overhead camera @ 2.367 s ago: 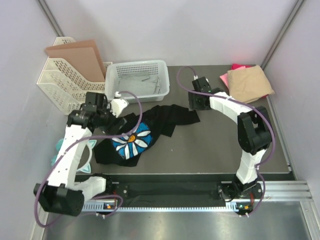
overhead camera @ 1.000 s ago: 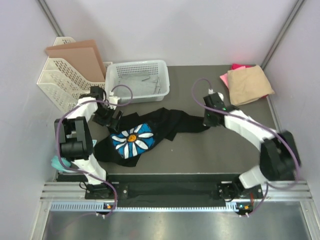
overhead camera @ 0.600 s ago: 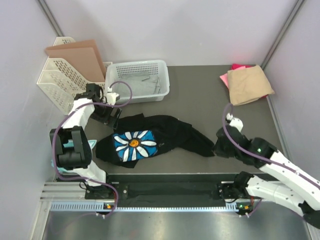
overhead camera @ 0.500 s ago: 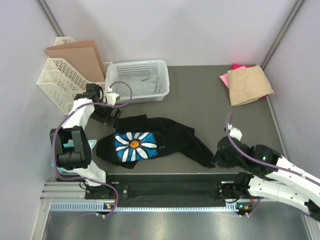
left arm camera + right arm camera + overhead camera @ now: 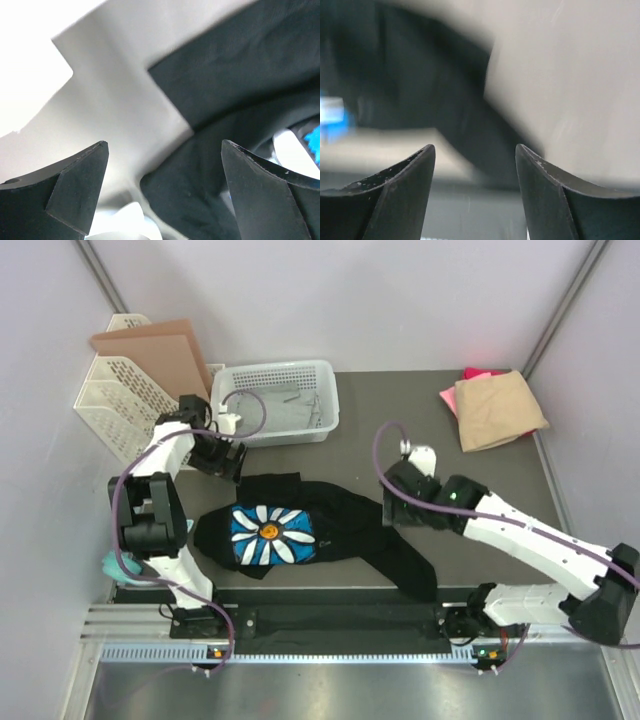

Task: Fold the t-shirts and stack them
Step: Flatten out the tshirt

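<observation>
Cloth: large black t-shirt [image 5: 345, 525], blue-and-white flower print. Lies on dark table [image 5: 400, 430], long axis left-right, left gripper [image 5: 222, 458] near far-left corner, right gripper [image 5: 393, 508] beside right half; both gaping, empty.

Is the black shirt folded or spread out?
Spread out, not folded. The black shirt lies stretched across the table, print facing up, one end trailing toward the near edge.
</observation>
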Action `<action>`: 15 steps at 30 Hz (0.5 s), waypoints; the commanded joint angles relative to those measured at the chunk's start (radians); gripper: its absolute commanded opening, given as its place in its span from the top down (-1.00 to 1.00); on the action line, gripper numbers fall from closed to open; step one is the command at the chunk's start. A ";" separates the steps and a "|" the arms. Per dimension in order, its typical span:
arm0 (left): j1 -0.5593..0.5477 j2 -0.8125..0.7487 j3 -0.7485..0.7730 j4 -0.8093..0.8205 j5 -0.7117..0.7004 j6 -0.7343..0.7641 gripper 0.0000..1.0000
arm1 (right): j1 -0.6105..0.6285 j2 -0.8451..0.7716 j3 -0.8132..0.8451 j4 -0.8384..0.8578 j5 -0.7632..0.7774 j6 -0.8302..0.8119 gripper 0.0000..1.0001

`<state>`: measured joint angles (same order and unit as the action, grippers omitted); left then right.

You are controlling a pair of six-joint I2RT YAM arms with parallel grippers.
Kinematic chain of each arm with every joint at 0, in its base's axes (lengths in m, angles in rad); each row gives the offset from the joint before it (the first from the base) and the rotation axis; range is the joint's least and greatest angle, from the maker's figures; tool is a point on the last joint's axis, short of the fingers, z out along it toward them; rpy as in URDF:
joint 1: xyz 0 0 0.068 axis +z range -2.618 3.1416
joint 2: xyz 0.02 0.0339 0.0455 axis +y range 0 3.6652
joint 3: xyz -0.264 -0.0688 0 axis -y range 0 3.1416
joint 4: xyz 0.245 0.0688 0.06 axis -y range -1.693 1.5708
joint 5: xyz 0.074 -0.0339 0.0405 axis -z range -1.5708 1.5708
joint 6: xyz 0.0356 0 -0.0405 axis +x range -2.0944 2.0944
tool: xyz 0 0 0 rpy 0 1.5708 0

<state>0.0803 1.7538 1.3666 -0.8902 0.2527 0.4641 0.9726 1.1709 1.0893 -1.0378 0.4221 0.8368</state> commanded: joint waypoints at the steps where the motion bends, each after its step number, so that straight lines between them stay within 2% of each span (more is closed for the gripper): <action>1: -0.069 0.051 0.060 0.011 -0.012 -0.058 -0.98 | -0.198 0.131 0.018 0.315 0.126 -0.261 -0.31; 4: -0.127 0.067 0.030 0.010 -0.029 -0.051 -0.98 | -0.247 0.267 0.034 0.445 0.063 -0.317 -0.31; 7: -0.168 0.072 -0.027 0.033 -0.049 -0.041 -0.98 | -0.250 0.353 0.050 0.502 -0.073 -0.338 -0.31; 11: -0.186 0.095 -0.063 0.060 -0.049 -0.041 -0.98 | -0.250 0.401 0.032 0.576 -0.164 -0.338 -0.31; 15: -0.188 0.142 -0.058 0.077 -0.062 -0.047 -0.98 | -0.250 0.452 0.057 0.572 -0.178 -0.340 -0.31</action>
<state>-0.1150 1.8603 1.3106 -0.8608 0.2096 0.4259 0.7238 1.5948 1.0946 -0.5404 0.3038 0.5220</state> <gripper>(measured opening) 0.991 0.654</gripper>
